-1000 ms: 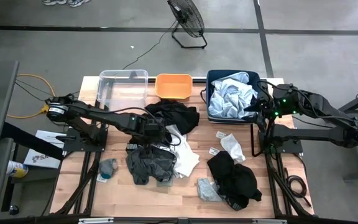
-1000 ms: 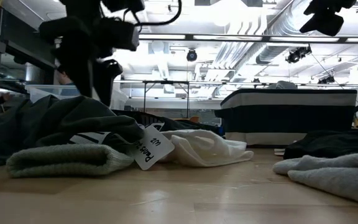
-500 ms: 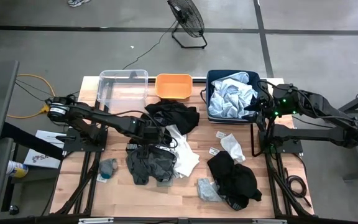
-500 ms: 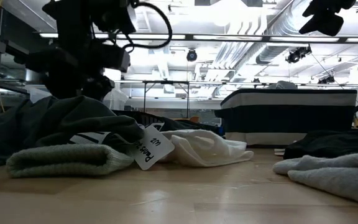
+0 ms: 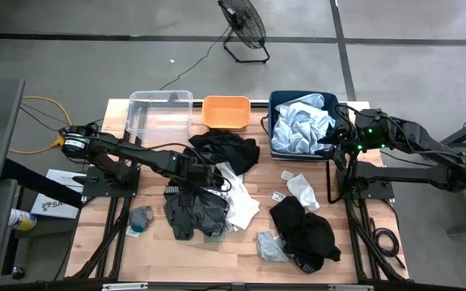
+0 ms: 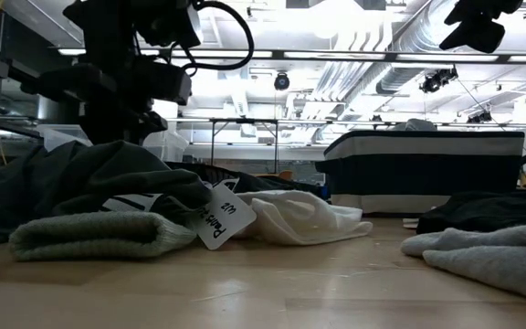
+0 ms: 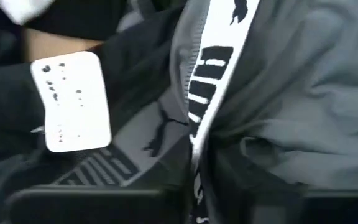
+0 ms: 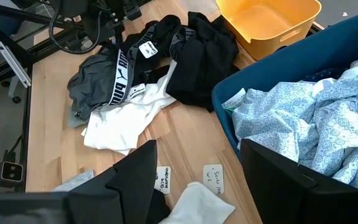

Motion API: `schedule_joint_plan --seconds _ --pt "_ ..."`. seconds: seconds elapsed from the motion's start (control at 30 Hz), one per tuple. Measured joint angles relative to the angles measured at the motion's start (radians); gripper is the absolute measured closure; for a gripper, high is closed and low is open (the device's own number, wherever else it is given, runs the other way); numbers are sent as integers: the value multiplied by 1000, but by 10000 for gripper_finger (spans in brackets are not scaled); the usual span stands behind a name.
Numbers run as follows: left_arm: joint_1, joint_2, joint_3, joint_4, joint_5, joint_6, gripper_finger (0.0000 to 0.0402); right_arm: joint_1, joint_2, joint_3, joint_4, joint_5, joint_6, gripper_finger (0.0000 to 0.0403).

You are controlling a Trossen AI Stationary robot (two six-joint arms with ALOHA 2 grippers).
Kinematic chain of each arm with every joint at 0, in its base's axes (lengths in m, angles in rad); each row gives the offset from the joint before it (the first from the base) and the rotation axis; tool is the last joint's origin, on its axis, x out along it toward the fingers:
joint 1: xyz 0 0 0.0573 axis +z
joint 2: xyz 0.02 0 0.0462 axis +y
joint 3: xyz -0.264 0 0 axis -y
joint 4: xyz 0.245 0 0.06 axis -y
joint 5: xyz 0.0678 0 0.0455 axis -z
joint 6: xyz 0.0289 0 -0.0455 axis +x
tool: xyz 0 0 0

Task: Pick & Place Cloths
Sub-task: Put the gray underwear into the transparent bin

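One camera looks down on the whole counter point(image 5: 241, 242). One sits low on the counter, looking across into the room. The left wrist camera is pressed close to a grey cloth point(image 7: 291, 93). The right wrist camera looks across the counter and sees that cloth too.

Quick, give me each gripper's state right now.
Left gripper: down on the dark grey garment mid-table; nearly shut, closing on the fabric.
Right gripper: open, holding nothing, beside the navy bin.
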Motion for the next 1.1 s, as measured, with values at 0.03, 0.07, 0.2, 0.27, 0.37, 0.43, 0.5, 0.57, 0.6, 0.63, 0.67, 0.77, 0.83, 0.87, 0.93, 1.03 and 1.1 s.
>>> schedule_joint_plan --seconds 0.03,0.07,0.2,0.27,0.37,0.43,0.5,0.57,0.6,0.63,0.67,0.77,0.83,0.87,0.93,1.03,1.1 --pt "0 0 0 0 11 0 375 0 0 0 0 0 0 181" --pt "0 0 0 1 25 -1 387 0 0 0 0 0 0 181" --pt "0 0 12 -4 57 -27 392 0 0 0 0 0 0 181" --pt "0 0 32 -7 74 -46 397 0 0 0 0 0 0 181" --pt "0 0 76 -20 92 -78 397 0 0 0 0 0 0 181" --pt "0 0 125 -44 109 -99 398 0 0 0 0 -1 0 181" --pt "0 0 182 -91 113 -120 399 0 0 0 0 -2 0 181" --pt "0 0 247 -146 113 -141 399 0 0 0 0 -3 0 181" --pt "0 0 282 -175 113 -151 400 0 0 0 0 -3 0 181" --pt "0 0 318 -202 112 -154 400 0 0 0 0 -2 0 181" --pt "0 0 354 -234 108 -154 400 0 0 0 0 -2 0 181" --pt "0 0 460 -311 99 -154 400 0 0 0 0 -2 0 181" --pt "0 0 527 -347 98 -154 400 0 0 0 0 -2 0 181" --pt "0 0 558 -365 97 -154 400 0 0 0 0 -2 0 181" --pt "0 0 623 -391 96 -154 401 0 0 0 0 -2 0 181" --pt "0 0 703 -440 95 -154 401 0 0 0 0 0 0 181" --pt "0 0 751 -467 95 -154 401 0 0 0 0 0 0 181"
